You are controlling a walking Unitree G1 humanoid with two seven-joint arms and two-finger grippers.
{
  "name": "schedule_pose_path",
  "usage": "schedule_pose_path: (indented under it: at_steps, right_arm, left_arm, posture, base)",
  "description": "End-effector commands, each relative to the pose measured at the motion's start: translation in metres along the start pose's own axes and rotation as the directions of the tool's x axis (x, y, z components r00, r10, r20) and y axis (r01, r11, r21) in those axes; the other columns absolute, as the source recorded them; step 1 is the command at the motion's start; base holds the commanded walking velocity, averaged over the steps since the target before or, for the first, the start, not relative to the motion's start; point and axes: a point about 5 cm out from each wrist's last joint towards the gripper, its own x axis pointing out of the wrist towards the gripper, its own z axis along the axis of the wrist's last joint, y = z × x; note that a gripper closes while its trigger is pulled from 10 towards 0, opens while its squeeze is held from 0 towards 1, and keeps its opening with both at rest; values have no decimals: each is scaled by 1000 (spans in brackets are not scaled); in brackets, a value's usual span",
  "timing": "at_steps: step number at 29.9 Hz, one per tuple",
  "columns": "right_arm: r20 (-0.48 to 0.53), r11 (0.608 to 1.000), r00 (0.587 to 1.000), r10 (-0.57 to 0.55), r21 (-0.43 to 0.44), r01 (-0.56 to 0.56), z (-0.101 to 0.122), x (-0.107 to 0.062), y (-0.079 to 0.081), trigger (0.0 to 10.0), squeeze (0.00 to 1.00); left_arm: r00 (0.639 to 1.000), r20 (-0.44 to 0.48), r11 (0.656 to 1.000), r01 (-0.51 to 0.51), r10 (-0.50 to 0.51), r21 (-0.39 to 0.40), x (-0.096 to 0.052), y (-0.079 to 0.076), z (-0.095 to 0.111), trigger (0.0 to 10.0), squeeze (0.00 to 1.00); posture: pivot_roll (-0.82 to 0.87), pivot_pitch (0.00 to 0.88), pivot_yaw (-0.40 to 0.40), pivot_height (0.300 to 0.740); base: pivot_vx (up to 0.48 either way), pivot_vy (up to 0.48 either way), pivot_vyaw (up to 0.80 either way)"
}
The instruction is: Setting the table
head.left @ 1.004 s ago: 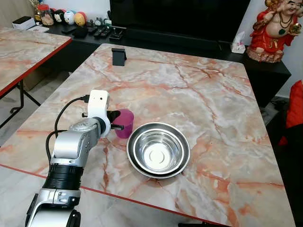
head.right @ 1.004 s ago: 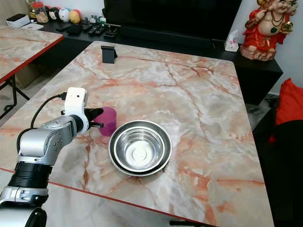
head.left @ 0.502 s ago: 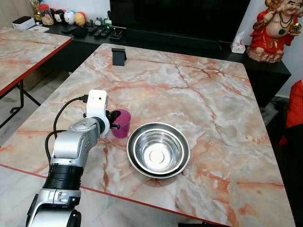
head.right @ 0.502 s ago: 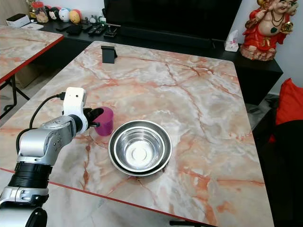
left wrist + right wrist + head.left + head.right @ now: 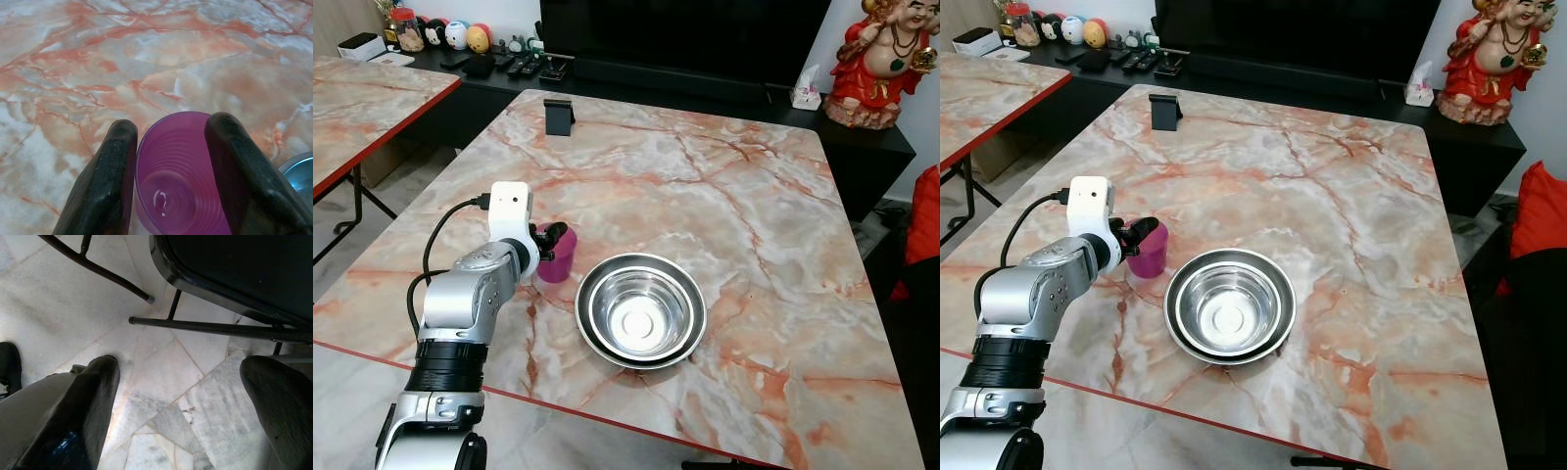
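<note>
Purple plastic cup [image 5: 555, 254] stands upright on the marble table [image 5: 724, 196], just left of the steel bowl [image 5: 640, 311]; left gripper [image 5: 551, 241] holds it at the rim. Since the earlier frame, cup and gripper have shifted left, away from the bowl. Left wrist view: fingers [image 5: 102, 181] clamp the cup walls — light, thin, likely flexible; grip gently near the rim. Right wrist view: right gripper [image 5: 181, 411] hangs spread apart above floor tiles.

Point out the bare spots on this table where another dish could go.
The widest bare patch on the table lies between the phone stand at the far edge and the steel bowl. The strip right of the bowl is also free. It is crowded left of the bowl, where the left tool is shut on the purple cup.
</note>
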Motion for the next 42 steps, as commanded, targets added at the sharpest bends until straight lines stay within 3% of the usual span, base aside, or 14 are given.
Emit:
schedule_pose_path:
  at_steps: [1, 19, 26, 36, 39, 42]
  right_arm:
    - [-5, 1000, 1000, -10, -11, 10, 0, -1, -4, 10000, 0]
    - [-7, 1000, 1000, -8, -14, 8, 0, 0, -4, 10000, 0]
    - [-6, 1000, 1000, -7, -16, 7, 0, 0, -4, 10000, 0]
    - [-7, 1000, 1000, -7, -16, 7, 1, 0, -4, 10000, 0]
    - [-7, 1000, 1000, -6, -16, 6, 0, 0, -4, 10000, 0]
    - [-7, 1000, 1000, -6, -15, 6, 0, 0, -4, 10000, 0]
  left_arm:
    - [1000, 12, 1000, 5, -5, 0, 0, -3, 4, 10000, 0]
    - [1000, -12, 999, 28, -29, -20, 0, -5, 0, 10000, 0]
    - [999, 38, 996, -18, 15, 86, 0, -2, 5, 10000, 0]
    - [998, 56, 996, -6, 1, 84, -1, -5, 6, 10000, 0]
    - [993, 119, 996, -22, 12, 83, -2, -3, 13, 10000, 0]
    - [970, 241, 993, -64, 38, 100, -6, 0, 27, 10000, 0]
  posture:
    - [89, 0, -73, 740]
    - [90, 0, -73, 740]
    - [94, 0, -77, 740]
    - [93, 0, -76, 740]
    - [94, 0, -76, 740]
    - [94, 0, -76, 740]
  base:
    - [0, 0, 0]
    - [0, 0, 0]
    - [0, 0, 0]
    - [0, 0, 0]
    - [0, 0, 0]
    - [0, 0, 0]
